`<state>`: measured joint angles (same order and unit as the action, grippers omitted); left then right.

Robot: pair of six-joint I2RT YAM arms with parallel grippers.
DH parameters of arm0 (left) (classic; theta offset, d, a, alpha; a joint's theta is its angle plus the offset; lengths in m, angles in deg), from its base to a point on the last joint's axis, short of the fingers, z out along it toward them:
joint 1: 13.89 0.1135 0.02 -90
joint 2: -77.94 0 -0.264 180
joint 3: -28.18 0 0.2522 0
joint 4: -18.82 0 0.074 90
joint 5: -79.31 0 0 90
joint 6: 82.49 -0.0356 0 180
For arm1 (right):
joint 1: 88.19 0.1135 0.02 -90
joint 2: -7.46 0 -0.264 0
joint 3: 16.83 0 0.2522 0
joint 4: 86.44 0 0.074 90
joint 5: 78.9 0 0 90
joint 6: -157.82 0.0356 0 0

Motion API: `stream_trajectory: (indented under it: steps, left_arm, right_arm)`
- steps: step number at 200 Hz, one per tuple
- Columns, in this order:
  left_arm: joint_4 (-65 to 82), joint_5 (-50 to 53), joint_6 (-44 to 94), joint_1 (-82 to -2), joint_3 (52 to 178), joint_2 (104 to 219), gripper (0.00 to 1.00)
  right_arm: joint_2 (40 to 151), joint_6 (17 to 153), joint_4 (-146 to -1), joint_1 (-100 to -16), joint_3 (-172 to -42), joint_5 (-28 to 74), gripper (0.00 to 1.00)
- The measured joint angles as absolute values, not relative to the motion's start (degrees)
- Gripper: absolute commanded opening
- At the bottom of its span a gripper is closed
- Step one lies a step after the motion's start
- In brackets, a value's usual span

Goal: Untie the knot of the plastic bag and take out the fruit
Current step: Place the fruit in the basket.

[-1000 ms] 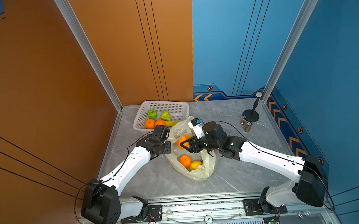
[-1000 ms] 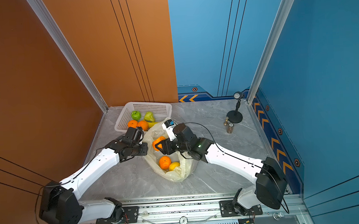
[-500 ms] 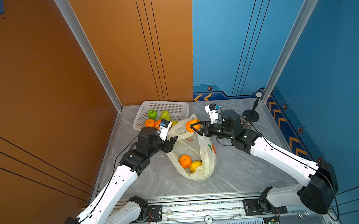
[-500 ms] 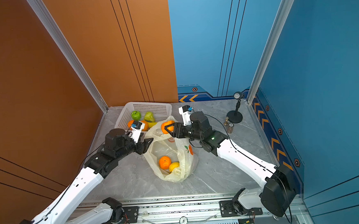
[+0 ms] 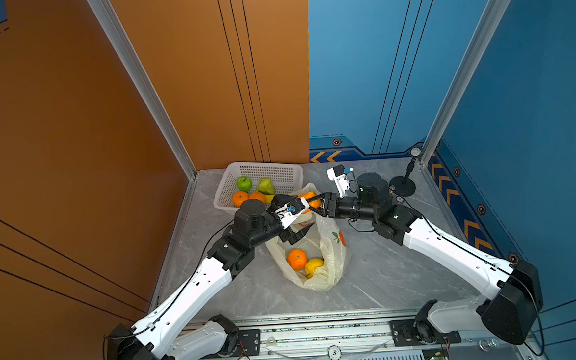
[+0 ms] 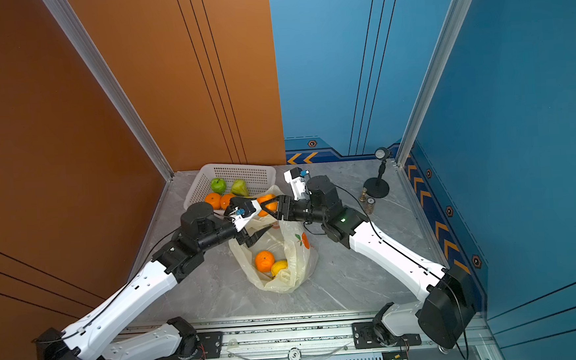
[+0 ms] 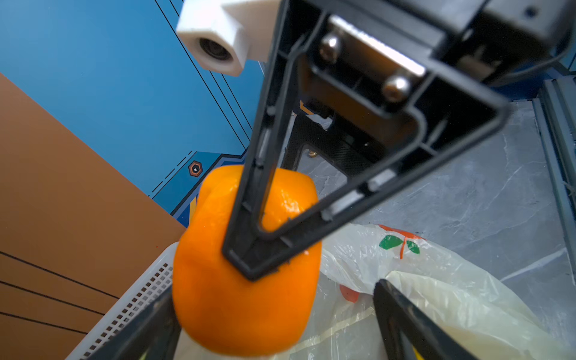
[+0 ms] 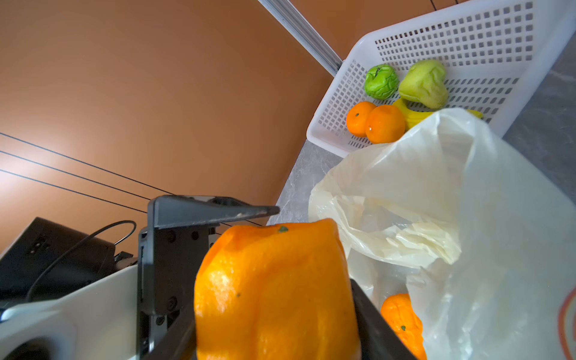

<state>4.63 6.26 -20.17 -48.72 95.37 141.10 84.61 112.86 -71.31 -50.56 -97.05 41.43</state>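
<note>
My right gripper is shut on an orange, squeezing it flat, above the far end of the plastic bag. My left gripper stands open around the same orange, one finger close against it. The pale bag lies with its mouth open. Inside it rest another orange and a yellow citrus. The knot is out of view.
A white basket at the back left holds a green apple, a green pear, two oranges and a banana. A black stand and small brass weights sit at the back right. Walls close in on three sides.
The right gripper lifted the orange out of the bag's mouth toward the back, then slowed. The left gripper let go of the bag, opened wide and moved up around the orange.
</note>
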Motion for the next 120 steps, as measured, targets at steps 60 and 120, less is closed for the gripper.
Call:
stream_trajectory:
  steps: [60, 120]
  left_arm:
    - [7.7, 7.1, -20.9, -49.2, 96.7, 144.2, 0.52]
    - [8.2, 7.1, -18.4, -49.2, 97.1, 144.4, 0.37]
  right_arm:
    - [84.6, 112.7, -70.4, -49.6, -97.1, 43.1, 0.57]
    - [84.6, 112.2, -69.7, -49.6, -98.0, 43.2, 0.82]
